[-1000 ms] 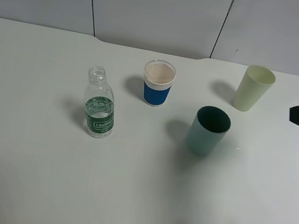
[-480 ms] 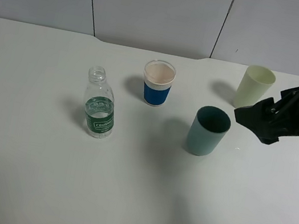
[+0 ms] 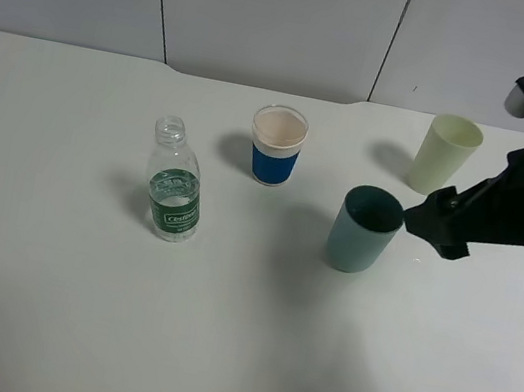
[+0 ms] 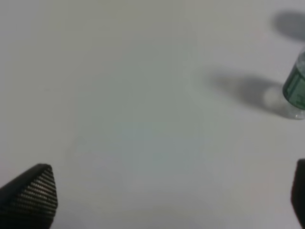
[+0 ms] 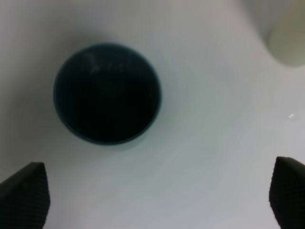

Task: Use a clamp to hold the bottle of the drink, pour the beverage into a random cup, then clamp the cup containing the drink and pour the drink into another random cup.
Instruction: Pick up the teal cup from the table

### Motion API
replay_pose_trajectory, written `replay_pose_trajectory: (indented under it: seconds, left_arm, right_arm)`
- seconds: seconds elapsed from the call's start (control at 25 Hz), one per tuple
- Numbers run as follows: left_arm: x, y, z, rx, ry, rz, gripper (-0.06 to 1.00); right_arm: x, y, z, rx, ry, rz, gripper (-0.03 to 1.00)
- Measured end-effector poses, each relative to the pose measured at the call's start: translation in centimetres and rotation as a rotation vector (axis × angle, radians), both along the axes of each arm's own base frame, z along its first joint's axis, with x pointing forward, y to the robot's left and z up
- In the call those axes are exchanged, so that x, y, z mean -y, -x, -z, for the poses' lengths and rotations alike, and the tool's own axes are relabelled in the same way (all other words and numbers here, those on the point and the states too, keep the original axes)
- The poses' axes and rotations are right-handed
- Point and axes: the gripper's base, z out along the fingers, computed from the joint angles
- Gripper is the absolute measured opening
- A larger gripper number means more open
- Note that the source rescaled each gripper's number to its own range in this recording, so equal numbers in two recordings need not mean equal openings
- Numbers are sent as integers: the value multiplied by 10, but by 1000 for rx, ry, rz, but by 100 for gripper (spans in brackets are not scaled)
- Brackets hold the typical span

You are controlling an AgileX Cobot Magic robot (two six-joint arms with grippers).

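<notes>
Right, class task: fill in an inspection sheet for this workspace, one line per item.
Surface: white table, no spills seen.
Job's things: bottle upright, uncapped; teal cup upright, contents not visible; white cup with blue band and pale yellow-green cup upright, all standing apart.
Clutter: nothing seen.
Grippers: left gripper open over bare table; right gripper open near the teal cup, holding nothing.
Cables: nothing seen.
Surroundings: grey panelled wall behind.

Bulky black right gripper (image 3: 440, 225) with ribbed black fingertips (image 5: 24, 195).
</notes>
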Motion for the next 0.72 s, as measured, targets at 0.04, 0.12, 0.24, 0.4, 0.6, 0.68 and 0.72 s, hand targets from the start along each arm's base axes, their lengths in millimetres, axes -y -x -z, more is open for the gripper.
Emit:
replay_pose_trajectory:
  seconds: [0.04,0.12,0.24,0.4,0.6,0.68,0.72]
  left_arm:
    - [0,0,0,0,0,0,100]
    - [0,0,0,0,0,0,100]
    - [0,0,0,0,0,0,100]
    - [0,0,0,0,1,0,100]
    - [0,0,0,0,0,0,100]
    - [0,0,0,0,0,0,100]
    - [0,0,0,0,0,0,100]
  right_arm:
    - [-1,-3,5,-26,-1,8,71]
    - [-2,-4,7,-40,-2,10,73]
    - [-5,-9,16,-83,-3,21,81]
    - [-9,-15,31,-147,15,30,86]
    - [-11,-20,43,-199,32,42,87]
    - [-12,-24,47,-193,53,35,87]
    - [-12,-25,48,-177,61,28,87]
